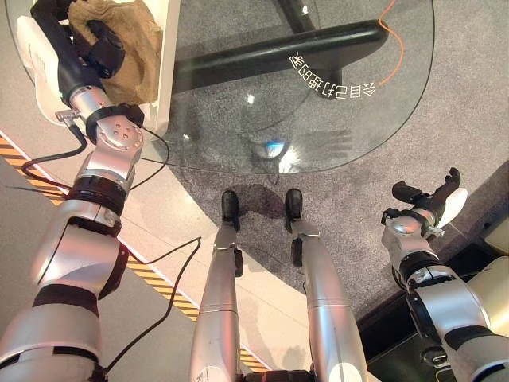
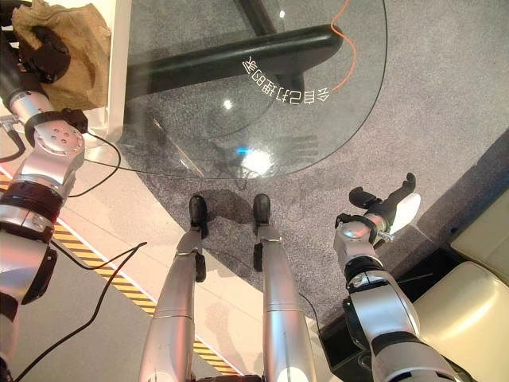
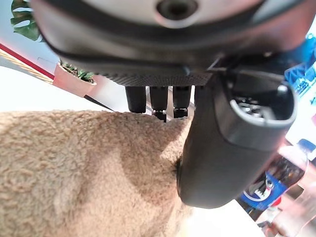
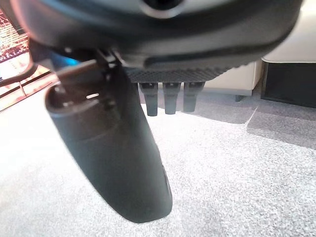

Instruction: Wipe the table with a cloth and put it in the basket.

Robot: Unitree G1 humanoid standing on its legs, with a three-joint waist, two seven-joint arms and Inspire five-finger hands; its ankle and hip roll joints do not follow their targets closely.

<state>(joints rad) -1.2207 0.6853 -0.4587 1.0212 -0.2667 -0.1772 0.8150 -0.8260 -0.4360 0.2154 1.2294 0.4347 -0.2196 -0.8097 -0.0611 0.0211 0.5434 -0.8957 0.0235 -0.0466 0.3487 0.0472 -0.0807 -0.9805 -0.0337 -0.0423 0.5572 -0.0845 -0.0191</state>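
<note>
The left hand [image 1: 99, 49] has its fingers closed on the fuzzy tan cloth [image 3: 74, 168] beneath them; the right hand [image 1: 425, 199] is hanging slack-fingered, holding nothing.

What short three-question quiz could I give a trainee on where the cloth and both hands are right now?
1. True or false: the left hand rests on the tan cloth.
2. The right hand hangs over: A) glass table, B) grey carpet, C) basket?
3. Fill in: the glass table stands on a ____ base.

Key: 1 true; 2 B; 3 black.
</note>
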